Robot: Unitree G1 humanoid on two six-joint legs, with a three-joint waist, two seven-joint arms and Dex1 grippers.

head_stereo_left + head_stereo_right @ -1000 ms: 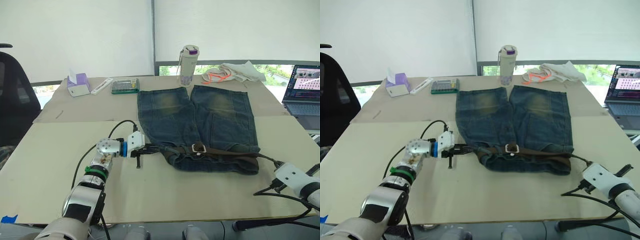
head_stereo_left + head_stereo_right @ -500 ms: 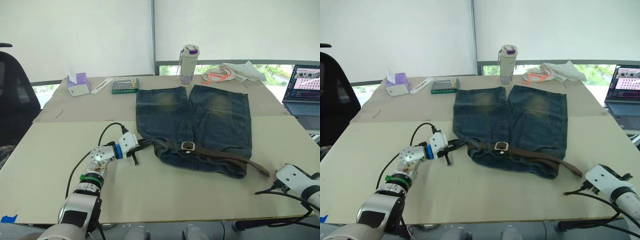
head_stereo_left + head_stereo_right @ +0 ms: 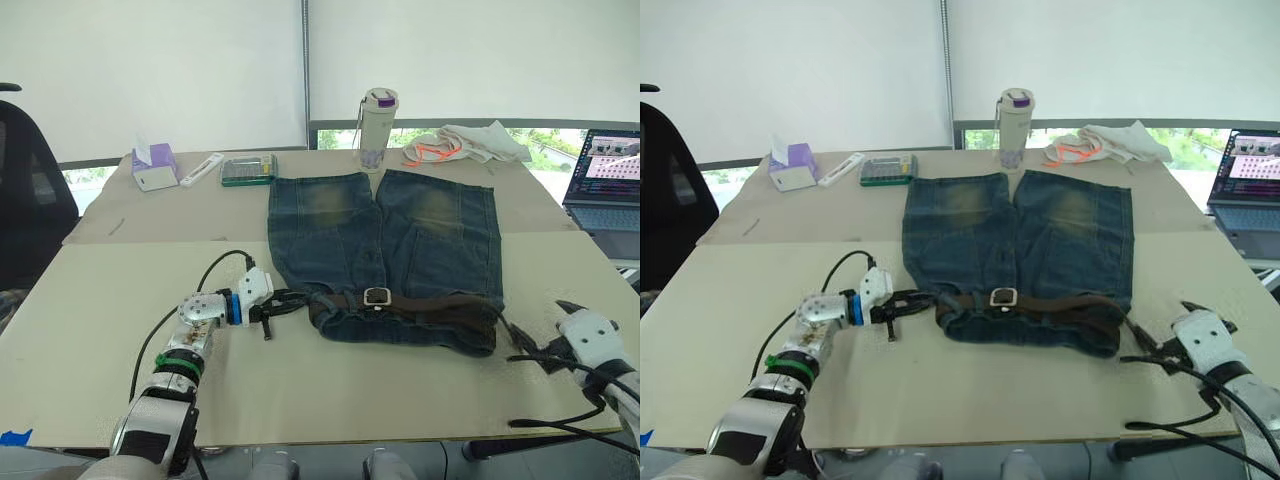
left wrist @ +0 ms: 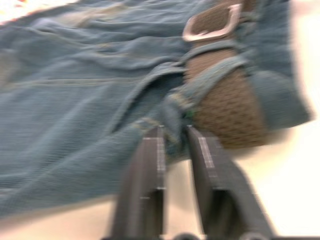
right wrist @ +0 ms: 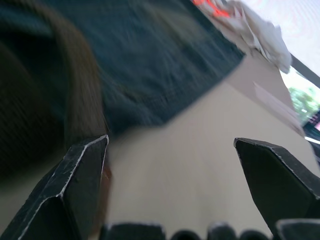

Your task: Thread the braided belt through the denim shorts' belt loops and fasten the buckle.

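risk: left gripper (image 4: 172,150) opening at denim shorts (image 3: 385,240) waistband; right gripper (image 5: 175,165) spread apart could drag braided belt (image 3: 430,305) back out.

Denim shorts (image 3: 385,240): dark blue, yellowish faded patches. Braided belt (image 3: 430,304): dark brown weave. Buckle (image 3: 376,296): silver. Worktop (image 3: 120,300): beige.

Silver-and-white arms, blue and green wrist rings, black cables, black jaws.

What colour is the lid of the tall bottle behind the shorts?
Purple; the bottle lid shows best in the left eye view.
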